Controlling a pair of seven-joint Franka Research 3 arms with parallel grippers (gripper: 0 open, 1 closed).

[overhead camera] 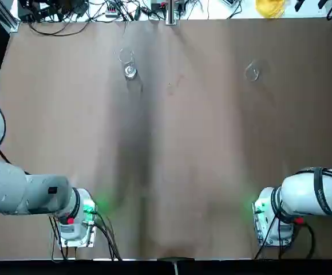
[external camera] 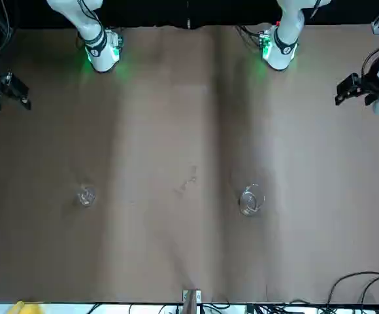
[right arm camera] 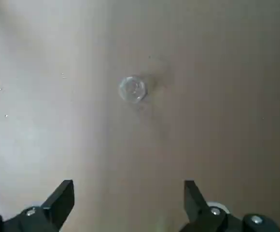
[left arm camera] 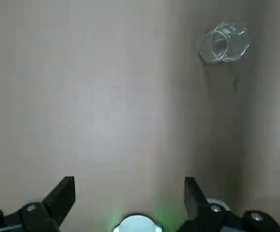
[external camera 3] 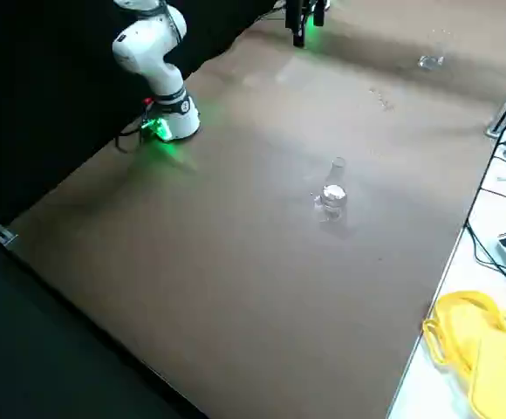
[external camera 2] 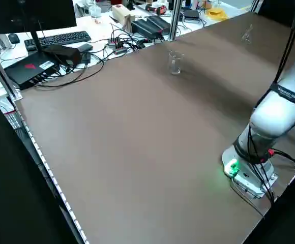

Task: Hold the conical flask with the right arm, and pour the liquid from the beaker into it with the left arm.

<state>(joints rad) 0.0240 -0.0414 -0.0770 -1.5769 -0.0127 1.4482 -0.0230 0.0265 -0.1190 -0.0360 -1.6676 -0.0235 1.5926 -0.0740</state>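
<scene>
The small clear glass conical flask (overhead camera: 252,71) stood upper right in the top view, straight ahead of the right claw (right arm camera: 129,205), which was spread and empty. The clear straight-sided beaker (overhead camera: 129,63) stood upper left, ahead of the spread left claw (left arm camera: 130,198).

On the brown worktop (external camera 2: 127,137), a small clear glass beaker (external camera 2: 175,63) stands upright toward twelve o'clock. A fainter clear conical flask (external camera 2: 247,34) sits well apart at two o'clock. A white jointed robot arm (external camera 2: 274,114) rises from its green-lit base at four o'clock.
</scene>
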